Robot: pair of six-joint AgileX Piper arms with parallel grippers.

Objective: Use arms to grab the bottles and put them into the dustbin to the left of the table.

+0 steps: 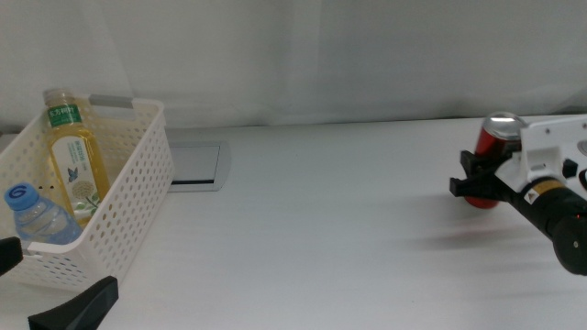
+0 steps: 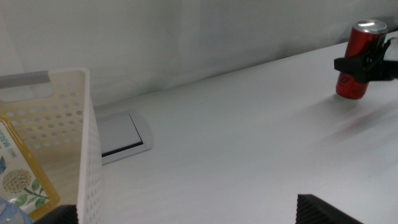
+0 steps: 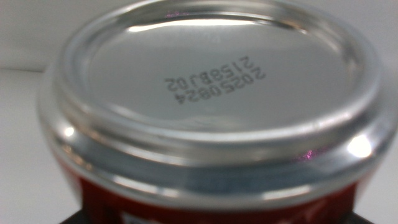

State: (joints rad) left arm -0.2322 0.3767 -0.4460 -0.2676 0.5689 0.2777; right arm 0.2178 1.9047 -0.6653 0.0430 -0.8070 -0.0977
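Left pincer (image 1: 55,302), jaws spread wide, waits at seven o'clock as we see both bottles, clear (image 1: 37,218) and yellow (image 1: 75,156), upright inside the dustbin (image 1: 138,192). At three o'clock, right pincer (image 1: 479,185) grips a red can (image 1: 495,147) just above the counter (image 1: 321,229).

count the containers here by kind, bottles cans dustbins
bottles: 2, yellow bottle and clear bottle, both in the dustbin
cans: 1, red can at the right gripper
dustbins: 1, white dustbin
total: 4
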